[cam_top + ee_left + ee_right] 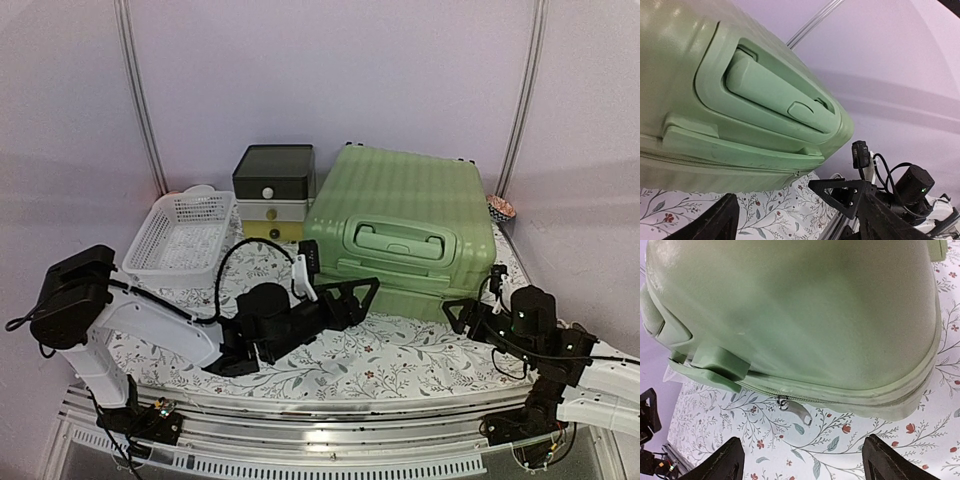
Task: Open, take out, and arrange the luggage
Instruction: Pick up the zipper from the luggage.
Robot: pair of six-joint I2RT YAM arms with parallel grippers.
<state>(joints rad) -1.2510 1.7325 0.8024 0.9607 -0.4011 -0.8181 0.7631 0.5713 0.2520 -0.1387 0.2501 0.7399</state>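
- Above: shut suitcase at back right; left pincer open just before its handle, right pincer open by its near right corner.
- Left wrist: handle looms above spread fingers.
- Right wrist: zipper seam just ahead.

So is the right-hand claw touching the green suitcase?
Apart. The right wrist view shows the right gripper, jaws open, sitting short of the luggage, with a strip of flowered tablecloth visible between its fingertips and the zipped edge.
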